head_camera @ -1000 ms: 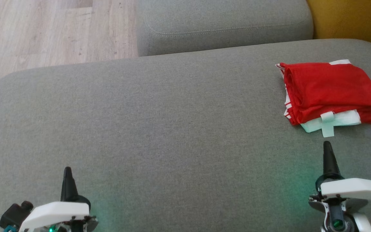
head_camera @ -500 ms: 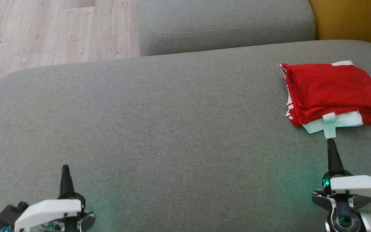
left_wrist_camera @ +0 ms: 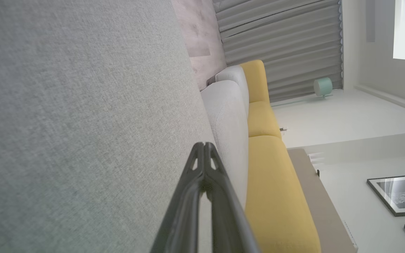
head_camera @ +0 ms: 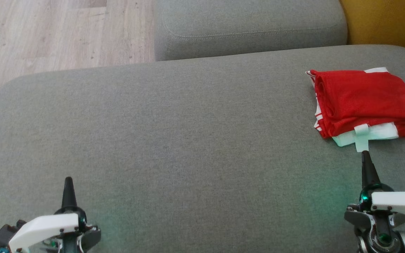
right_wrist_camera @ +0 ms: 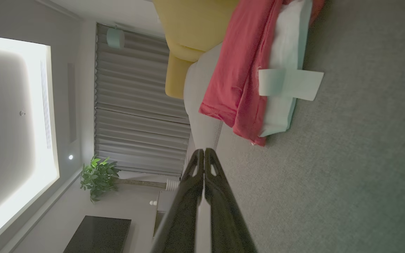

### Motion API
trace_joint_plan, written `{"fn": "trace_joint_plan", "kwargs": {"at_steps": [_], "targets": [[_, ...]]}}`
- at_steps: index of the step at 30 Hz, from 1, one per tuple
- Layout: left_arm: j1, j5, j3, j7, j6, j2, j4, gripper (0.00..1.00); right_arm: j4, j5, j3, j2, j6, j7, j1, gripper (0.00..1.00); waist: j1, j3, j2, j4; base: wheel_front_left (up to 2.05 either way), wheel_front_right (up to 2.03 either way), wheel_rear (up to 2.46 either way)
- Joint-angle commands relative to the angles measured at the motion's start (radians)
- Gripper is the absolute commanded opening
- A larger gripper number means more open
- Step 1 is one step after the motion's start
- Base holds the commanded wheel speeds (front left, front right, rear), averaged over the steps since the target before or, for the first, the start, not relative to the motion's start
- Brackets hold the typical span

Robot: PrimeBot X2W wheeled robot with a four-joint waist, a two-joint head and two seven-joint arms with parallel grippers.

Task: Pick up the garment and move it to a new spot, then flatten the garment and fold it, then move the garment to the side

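Observation:
The garment [head_camera: 364, 102] is a red and white piece folded into a compact stack at the far right of the grey cushion [head_camera: 174, 140]; a white strip sticks out of its near edge. In the right wrist view the garment [right_wrist_camera: 255, 70] lies just beyond my shut fingertips. My right gripper [head_camera: 365, 154] is shut and empty, its tip right by that white strip. At the lower left my left gripper [head_camera: 68, 181] is shut and empty over bare cushion, far from the garment. The left gripper [left_wrist_camera: 204, 146] has its fingers pressed together.
A second grey cushion [head_camera: 248, 24] lies behind the main one. Wooden floor [head_camera: 47, 35] shows at the upper left, beyond the cushion's rounded edge. A yellow sofa part [head_camera: 389, 21] stands at the upper right, behind the garment.
The head view has drifted slightly. My right gripper sits a little more to the right, its tip closer to the garment's white strip. The left gripper has shifted slightly left. Both stay shut.

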Motion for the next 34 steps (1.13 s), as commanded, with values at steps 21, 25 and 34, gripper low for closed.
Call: {"fn": "trace_joint_plan", "kwargs": {"at_steps": [21,25,34], "targets": [[-0.076,-0.232,0.076,0.068,-0.029,0.004,-0.040,0.00,-0.058,0.250,-0.020,-0.015,-0.001,0.071,-0.056,0.00,0.0000,-0.001,0.0000,0.013,0.00,0.00,0.00],[-0.077,-0.242,0.077,0.071,-0.030,0.004,-0.040,0.00,-0.059,0.260,-0.022,-0.014,-0.001,0.075,-0.056,0.00,0.0000,-0.001,0.0000,0.014,0.00,0.00,0.00],[-0.077,-0.242,0.077,0.071,-0.030,0.004,-0.040,0.00,-0.059,0.258,-0.024,-0.013,-0.001,0.076,-0.056,0.00,0.0000,-0.001,0.0000,0.014,0.00,0.00,0.00]]}}
